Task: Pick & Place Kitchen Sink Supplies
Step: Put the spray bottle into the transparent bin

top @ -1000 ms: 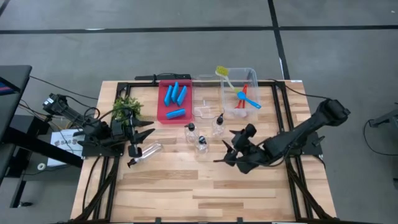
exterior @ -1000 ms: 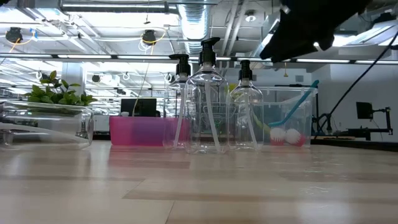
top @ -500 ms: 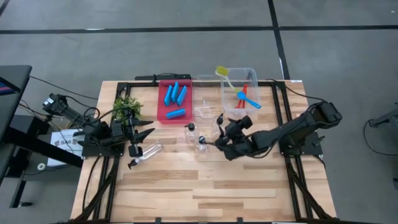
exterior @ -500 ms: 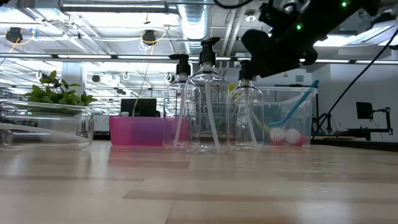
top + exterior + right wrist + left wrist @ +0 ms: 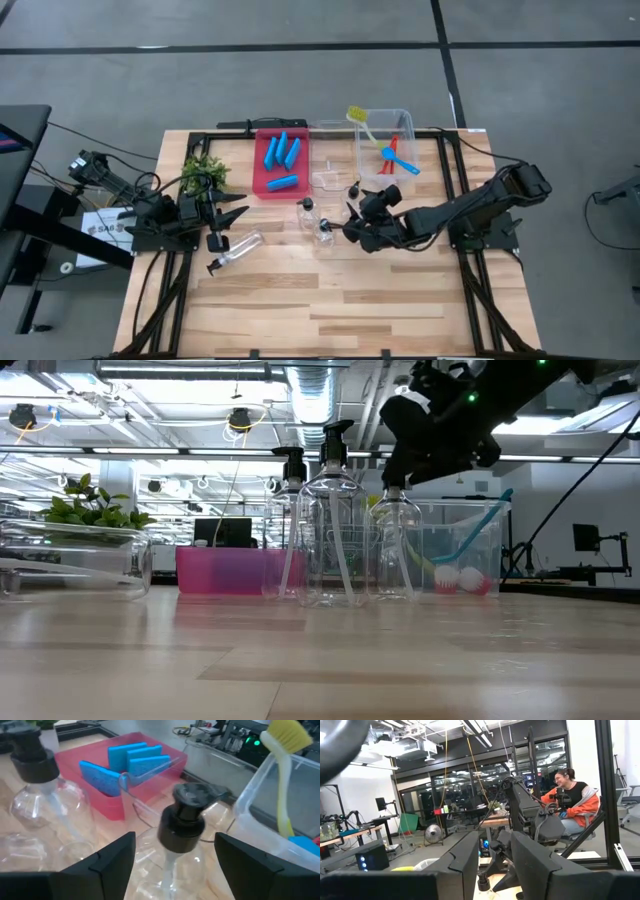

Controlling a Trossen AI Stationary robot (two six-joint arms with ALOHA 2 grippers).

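The right claw [image 5: 352, 222] hangs over the middle of the worktop [image 5: 330, 300] with its fingers [image 5: 112, 857] spread wide, released and holding nothing. A clear pump bottle [image 5: 182, 845] stands upright between those fingers, its black pump top in the gap; whether the fingers touch it cannot be told. Two more pump bottles stand just beside this claw, one [image 5: 306, 211] toward the red tray [image 5: 262, 188] and one [image 5: 324, 230] nearer the worktop's middle. Beyond the claw, the red tray holds four blue sponges [image 5: 282, 183], three standing on edge and one lying closer. A clear bin [image 5: 402, 120] past the claw holds long-handled brushes: a yellow-green one [image 5: 358, 118] leaning out over the rim, a blue one [image 5: 398, 162] and a red one [image 5: 393, 152]. A smaller clear bin [image 5: 326, 178] sits between the tray and the brush bin.

The left claw [image 5: 232, 214] waits at the worktop's left edge, partly open with nothing between its fingers [image 5: 465, 865]. A fourth bottle [image 5: 236, 246] lies on its side just beside it, and a small green plant [image 5: 203, 175] stands behind it. In the left wrist view a person [image 5: 572, 802] in an orange jacket sits in the room beyond.
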